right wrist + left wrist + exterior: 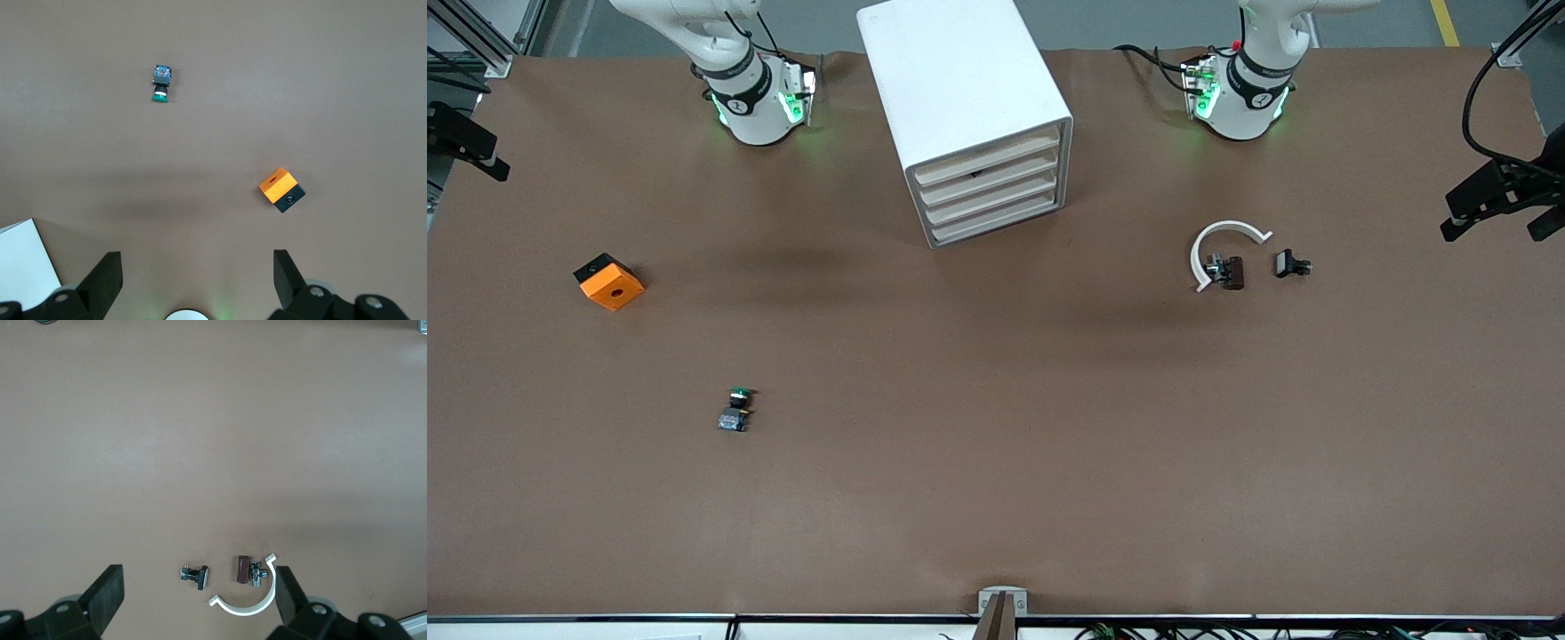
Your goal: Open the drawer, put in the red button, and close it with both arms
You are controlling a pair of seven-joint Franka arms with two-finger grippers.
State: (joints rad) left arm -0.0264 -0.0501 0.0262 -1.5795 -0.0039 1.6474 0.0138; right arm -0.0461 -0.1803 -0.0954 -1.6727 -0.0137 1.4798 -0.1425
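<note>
The white drawer cabinet stands between the two arm bases, and all of its drawers are shut. No red button shows in any view. A green-capped button lies toward the right arm's end; it also shows in the right wrist view. My left gripper is open and empty, high over a white curved clip. My right gripper is open and empty, high over bare table by its own base. Both hands are at the edges of the front view; the right arm and the left arm show there too.
An orange and black block lies toward the right arm's end. Toward the left arm's end lie the white curved clip, a maroon part with a metal fitting and a small black part. A corner of the cabinet shows in the right wrist view.
</note>
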